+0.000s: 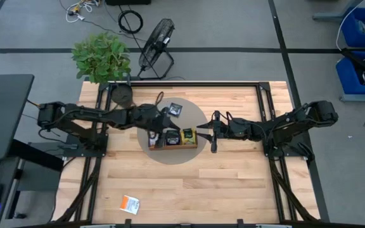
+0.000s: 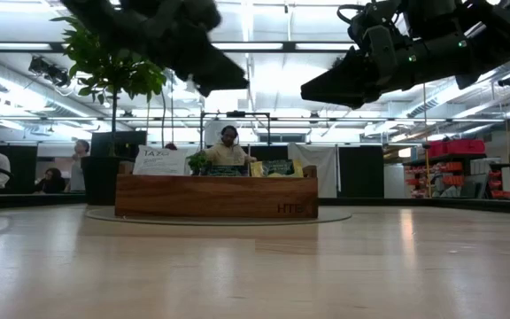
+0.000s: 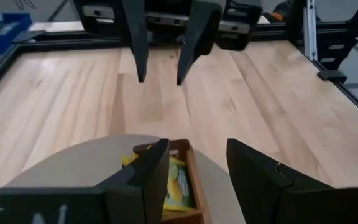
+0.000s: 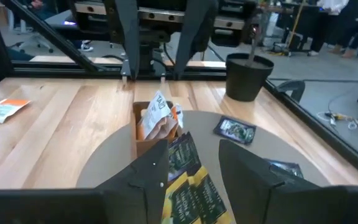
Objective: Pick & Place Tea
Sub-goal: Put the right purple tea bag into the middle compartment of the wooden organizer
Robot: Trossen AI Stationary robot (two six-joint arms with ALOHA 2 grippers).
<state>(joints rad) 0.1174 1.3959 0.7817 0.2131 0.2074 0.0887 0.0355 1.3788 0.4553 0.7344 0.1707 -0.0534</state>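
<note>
Overhead, orange-and-white sachet (image 1: 130,203) lies alone, left hand (image 3: 197,171) spread, right hand (image 4: 188,168) spread.

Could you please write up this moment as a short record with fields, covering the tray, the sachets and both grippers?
surface: wooden table with a round grey mat
tray: wooden tray on the mat, sachets standing in it
loose sachets: orange-and-white sachet near the table's front edge; dark sachet on the mat behind the tray
left gripper: open, empty, over the tray
right gripper: open, empty, at the tray's right end above the yellow-green sachets
background: potted plant, fan
</note>
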